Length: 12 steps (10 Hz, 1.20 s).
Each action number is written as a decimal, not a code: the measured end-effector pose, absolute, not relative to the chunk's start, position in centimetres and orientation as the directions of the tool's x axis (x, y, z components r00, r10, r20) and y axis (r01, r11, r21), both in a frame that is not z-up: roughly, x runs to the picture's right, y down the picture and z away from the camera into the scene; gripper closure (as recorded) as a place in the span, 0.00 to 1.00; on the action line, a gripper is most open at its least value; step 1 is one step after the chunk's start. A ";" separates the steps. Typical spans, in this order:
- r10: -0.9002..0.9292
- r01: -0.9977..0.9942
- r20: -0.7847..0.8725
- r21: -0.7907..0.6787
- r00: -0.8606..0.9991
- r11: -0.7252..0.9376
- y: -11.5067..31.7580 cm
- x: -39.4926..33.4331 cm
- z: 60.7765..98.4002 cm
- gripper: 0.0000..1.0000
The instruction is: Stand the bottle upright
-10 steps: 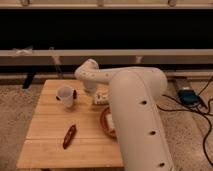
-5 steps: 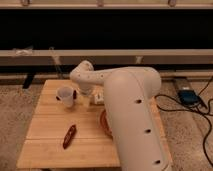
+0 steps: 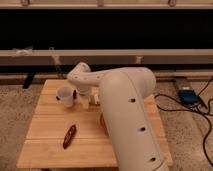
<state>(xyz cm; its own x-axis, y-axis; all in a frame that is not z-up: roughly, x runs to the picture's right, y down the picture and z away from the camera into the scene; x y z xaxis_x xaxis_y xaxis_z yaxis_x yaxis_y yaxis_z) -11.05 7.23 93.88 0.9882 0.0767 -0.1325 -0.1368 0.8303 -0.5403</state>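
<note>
The bottle (image 3: 94, 100) shows only as a small whitish piece low on the wooden table (image 3: 50, 150), just right of my wrist; most of it is hidden by the arm, so I cannot tell whether it lies or stands. My gripper (image 3: 83, 96) points down at the table's back middle, between the translucent white cup (image 3: 65, 95) and the bottle. It is close to both. The big white arm (image 3: 127, 115) reaches in from the lower right and covers the table's right half.
A dark red elongated object (image 3: 69, 136) lies on the table's front left. A reddish-brown round thing (image 3: 102, 122) peeks out beside the arm. A blue box with cables (image 3: 187, 96) lies on the floor at right. A dark wall with rails stands behind.
The wrist and gripper have shifted a little to the left, toward the cup. The cup and the dark red object have not moved.
</note>
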 end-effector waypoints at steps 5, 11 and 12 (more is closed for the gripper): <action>0.041 -0.125 -0.167 -0.528 0.985 0.840 6.0 -9.1 94.1 0.95; 0.089 -0.096 -0.037 -0.476 0.995 0.874 0.6 -9.9 89.0 1.00; 0.103 -0.095 -0.009 -0.473 0.995 0.876 0.1 -10.1 88.4 1.00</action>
<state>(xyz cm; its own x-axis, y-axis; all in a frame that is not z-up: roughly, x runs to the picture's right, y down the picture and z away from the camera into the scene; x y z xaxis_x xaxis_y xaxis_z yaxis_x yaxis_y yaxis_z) -10.08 0.13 88.44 0.9946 0.1033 -0.0088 -0.0952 0.8761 -0.4726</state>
